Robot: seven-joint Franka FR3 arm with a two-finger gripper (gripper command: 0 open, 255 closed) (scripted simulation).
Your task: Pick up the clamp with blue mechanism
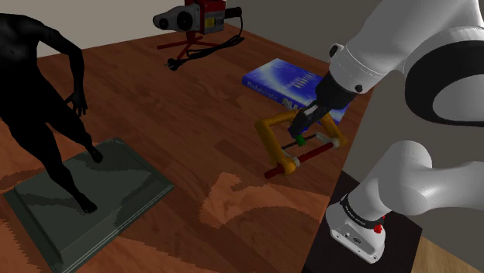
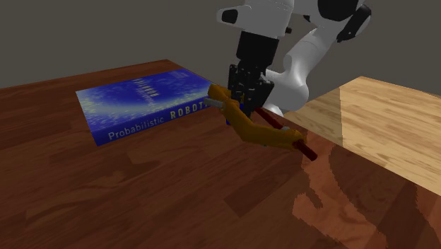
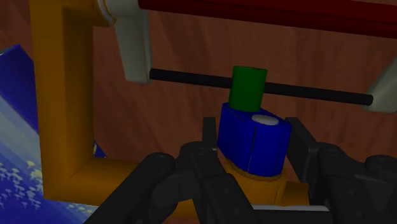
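While the all-black two-finger gripper (image 3: 253, 137) stands with narrow jaws clasping the blue block of the yellow-framed clamp with red bar and green knob (image 1: 270, 138), the clamp lies low on the brown wooden table (image 1: 194, 108), just beside the blue book (image 1: 288, 81); the grasp seems made, the lift remains

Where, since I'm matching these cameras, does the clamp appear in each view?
Shoulder view: clamp right of centre, just below the blue book.
Second exterior view: clamp at centre, right of the blue book.
Wrist view: clamp close up, its orange frame beside the blue book.
Shared landmark: the blue book.
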